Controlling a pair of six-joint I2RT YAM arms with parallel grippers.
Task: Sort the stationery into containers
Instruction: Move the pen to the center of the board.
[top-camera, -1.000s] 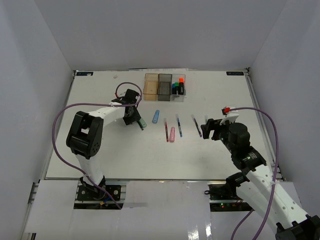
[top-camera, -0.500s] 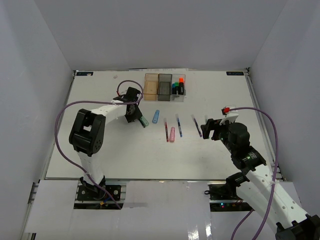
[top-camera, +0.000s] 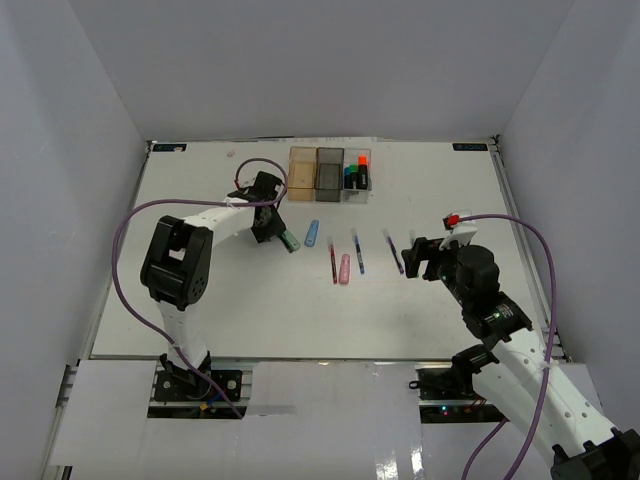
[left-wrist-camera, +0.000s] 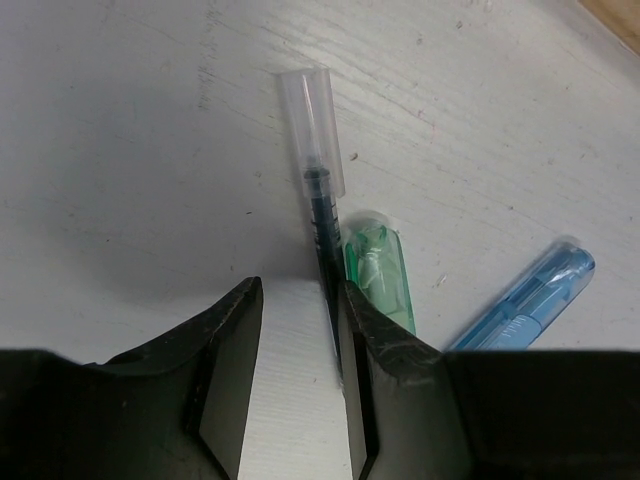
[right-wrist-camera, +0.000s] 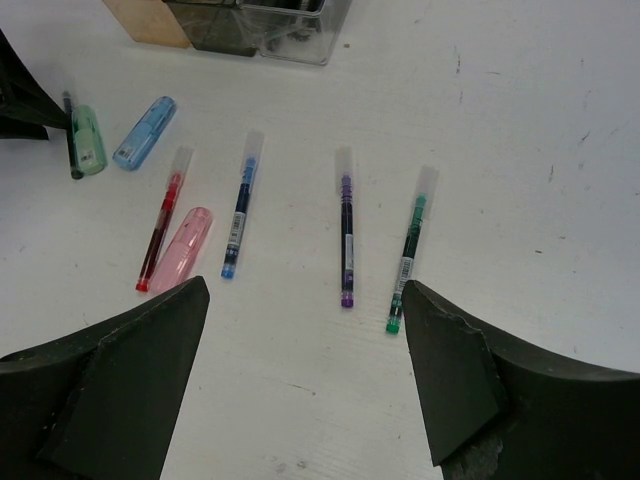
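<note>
My left gripper (left-wrist-camera: 297, 290) is open low over the table. A thin dark pen (left-wrist-camera: 322, 210) with a clear cap lies between its fingers, against the right finger (left-wrist-camera: 352, 320). A mint highlighter (left-wrist-camera: 380, 270) and a blue highlighter (left-wrist-camera: 525, 300) lie just outside that finger. In the top view the left gripper (top-camera: 266, 224) is left of the mint highlighter (top-camera: 288, 242). My right gripper (right-wrist-camera: 300, 300) is open wide and empty above a red pen (right-wrist-camera: 162, 232), pink highlighter (right-wrist-camera: 182, 250), blue pen (right-wrist-camera: 238, 218), purple pen (right-wrist-camera: 346, 228) and green pen (right-wrist-camera: 408, 250).
Three joined bins stand at the far middle: amber (top-camera: 301, 170), smoky grey (top-camera: 329, 170) and clear (top-camera: 358, 190), the clear one holding black highlighters with orange and green caps. White walls enclose the table. A purple cable loops from each arm.
My left gripper has shifted slightly away and to the right, and the mint highlighter beside it has slid a little to the right. The right arm has not moved.
</note>
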